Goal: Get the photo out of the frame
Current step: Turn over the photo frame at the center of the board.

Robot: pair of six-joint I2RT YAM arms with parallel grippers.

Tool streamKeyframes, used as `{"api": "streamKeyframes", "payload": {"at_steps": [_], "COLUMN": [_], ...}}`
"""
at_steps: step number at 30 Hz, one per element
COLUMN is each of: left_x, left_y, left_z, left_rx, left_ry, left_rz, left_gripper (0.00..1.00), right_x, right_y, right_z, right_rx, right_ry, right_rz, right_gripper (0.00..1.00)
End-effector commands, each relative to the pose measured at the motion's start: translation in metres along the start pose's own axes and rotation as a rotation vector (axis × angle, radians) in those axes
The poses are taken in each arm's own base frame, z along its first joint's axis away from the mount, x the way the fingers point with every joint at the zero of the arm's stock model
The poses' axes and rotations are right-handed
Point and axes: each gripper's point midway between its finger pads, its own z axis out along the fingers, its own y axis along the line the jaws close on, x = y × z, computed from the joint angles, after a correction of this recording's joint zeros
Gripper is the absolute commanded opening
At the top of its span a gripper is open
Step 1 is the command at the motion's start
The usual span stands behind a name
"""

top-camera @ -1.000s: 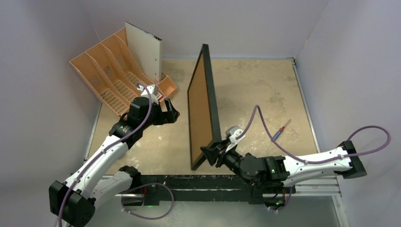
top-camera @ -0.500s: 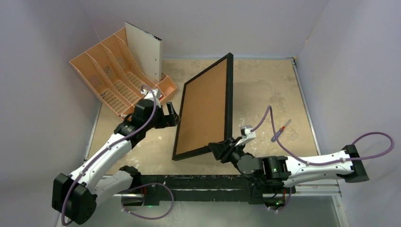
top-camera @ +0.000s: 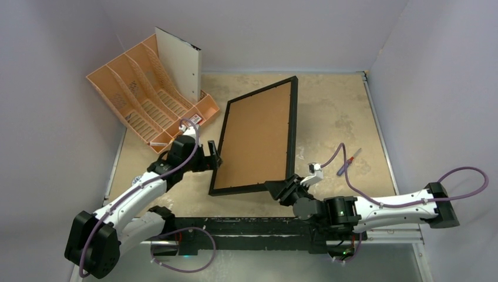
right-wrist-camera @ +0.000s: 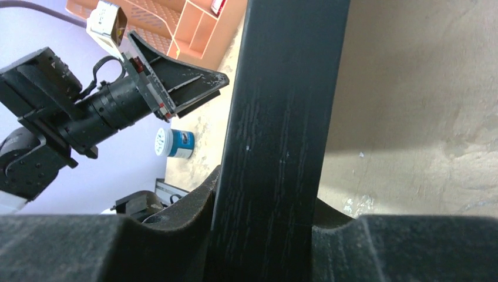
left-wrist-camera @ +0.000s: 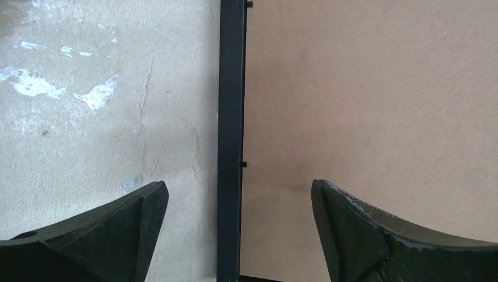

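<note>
The frame (top-camera: 256, 141) is tilted, its right side held up off the table, its brown fibreboard back facing up and a thin black rim round it. The photo is hidden under that back. My right gripper (top-camera: 281, 188) is shut on the frame's near right corner; in the right wrist view the black rim (right-wrist-camera: 282, 117) runs between its jaws (right-wrist-camera: 267, 235). My left gripper (top-camera: 215, 154) hangs open at the frame's left side. In the left wrist view the left rim (left-wrist-camera: 231, 117) passes between its spread fingers (left-wrist-camera: 129, 229), touching neither.
An orange file organiser (top-camera: 147, 97) stands at the back left with a white sheet (top-camera: 179, 64) upright in it. A red and blue screwdriver (top-camera: 349, 161) lies on the right. A small white and blue pot (right-wrist-camera: 175, 143) sits near the table's left edge.
The frame has swung down from standing on its edge to a slant, back up, with my right gripper lowering while shut on it. My left gripper has dropped towards the frame's left rim.
</note>
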Motion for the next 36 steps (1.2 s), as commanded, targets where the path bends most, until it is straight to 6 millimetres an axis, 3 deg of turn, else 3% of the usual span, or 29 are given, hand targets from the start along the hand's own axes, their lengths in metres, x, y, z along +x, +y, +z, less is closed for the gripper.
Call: {"api": "streamKeyframes", "payload": {"at_steps": [1, 6, 12, 16, 25, 32, 36], "left_x": [-0.005, 0.0, 0.002, 0.003, 0.003, 0.007, 0.006], "left_y": [-0.008, -0.006, -0.007, -0.007, -0.006, -0.003, -0.004], "left_z": [0.003, 0.002, 0.001, 0.001, 0.002, 0.003, 0.003], "left_rx": [0.049, 0.055, 0.068, 0.071, 0.063, 0.052, 0.053], "left_ry": [-0.037, -0.038, -0.049, -0.043, -0.04, -0.025, -0.029], "left_rz": [-0.005, -0.009, -0.022, -0.024, -0.023, -0.023, -0.021], "left_gripper": [0.98, 0.98, 0.98, 0.98, 0.98, 0.98, 0.98], "right_x": [0.008, 0.006, 0.023, 0.03, 0.038, 0.04, 0.038], "right_y": [-0.041, -0.073, -0.087, -0.1, -0.125, -0.134, -0.135], "right_z": [0.001, -0.003, -0.003, -0.003, -0.005, -0.005, -0.004], "right_rx": [0.112, 0.167, 0.121, 0.132, 0.209, 0.279, 0.291], "right_ry": [0.006, -0.006, 0.048, 0.062, 0.074, 0.065, 0.047], "right_rz": [-0.067, -0.032, 0.077, 0.133, 0.2, 0.204, 0.222], "right_gripper": [0.13, 0.2, 0.26, 0.35, 0.38, 0.45, 0.55]}}
